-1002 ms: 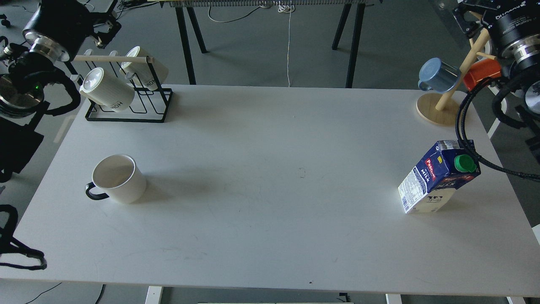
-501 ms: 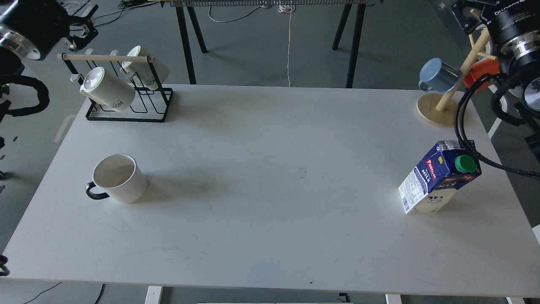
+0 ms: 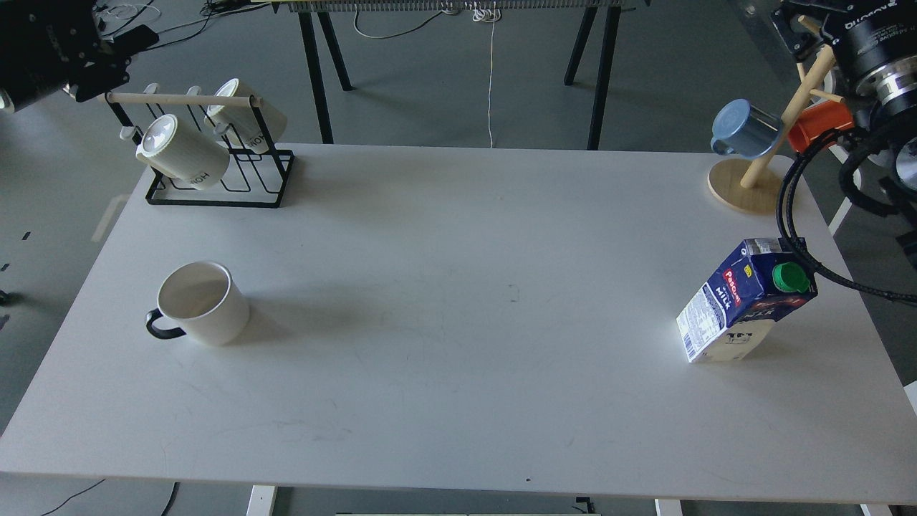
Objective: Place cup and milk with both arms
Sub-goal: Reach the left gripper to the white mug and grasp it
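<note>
My left arm (image 3: 43,54) has pulled back to the far left corner, mostly leaving view. My right arm (image 3: 870,50) has stayed where it was.

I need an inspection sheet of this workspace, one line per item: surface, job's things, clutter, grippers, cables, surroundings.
Surface: white table, faint scuffs, a small dark speck near the front edge.
Job's things: cup upright at left, handle toward the left; milk upright at right, green cap on. Both untouched.
Clutter: black rack with two cream mugs at back left; wooden mug tree with a blue mug and an orange mug at back right.
Grippers: left gripper and right gripper at the top corners, too dark to judge.
Cables: black cable looped beside the carton's top.
Surroundings: grey floor, black trestle legs, floor wires.
</note>
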`<state>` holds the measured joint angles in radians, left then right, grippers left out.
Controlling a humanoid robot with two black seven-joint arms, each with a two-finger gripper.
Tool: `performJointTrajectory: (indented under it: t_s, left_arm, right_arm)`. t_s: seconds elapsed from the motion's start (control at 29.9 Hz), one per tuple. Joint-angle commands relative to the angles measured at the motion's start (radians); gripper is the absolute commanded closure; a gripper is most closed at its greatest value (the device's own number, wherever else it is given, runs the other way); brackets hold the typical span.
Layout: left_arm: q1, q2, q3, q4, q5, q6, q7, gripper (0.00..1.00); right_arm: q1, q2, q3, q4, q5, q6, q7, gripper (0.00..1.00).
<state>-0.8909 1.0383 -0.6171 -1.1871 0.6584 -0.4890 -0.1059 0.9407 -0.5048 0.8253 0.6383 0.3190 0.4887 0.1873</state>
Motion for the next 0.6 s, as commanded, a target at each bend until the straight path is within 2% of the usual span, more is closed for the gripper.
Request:
performJointTrajectory:
  t_s: [0.0,0.1,0.17,0.37,0.5,0.57]
  left_arm:
    - [0.007,0.034,0.002,-0.06,0.206,0.0,-0.015,0.2]
    - [0.012,0.051,0.002,-0.065,0.334,0.0,-0.061,0.28]
    - [0.03,0.071,0.013,-0.074,0.401,0.0,-0.087,0.3]
    - [0.105,0.143,0.03,-0.186,0.599,0.0,-0.12,0.35]
    - [0.132,0.152,0.071,-0.193,0.714,0.0,-0.132,0.35]
    - [0.141,0.155,0.117,-0.192,0.745,0.0,-0.156,0.35]
  right_arm:
    - [0.0,0.0,0.0,0.001,0.0,0.0,0.001,0.0]
    - [-0.002,0.002,0.0,0.001,0.0,0.0,0.003,0.0]
    - [-0.007,0.002,0.0,0.001,0.0,0.0,0.003,0.0]
    - [-0.016,0.009,0.0,0.001,0.0,0.0,0.004,0.0]
    - [-0.017,0.012,-0.002,0.001,0.0,0.0,0.006,0.0]
    - [-0.019,0.014,-0.003,0.001,0.0,0.0,0.008,0.0]
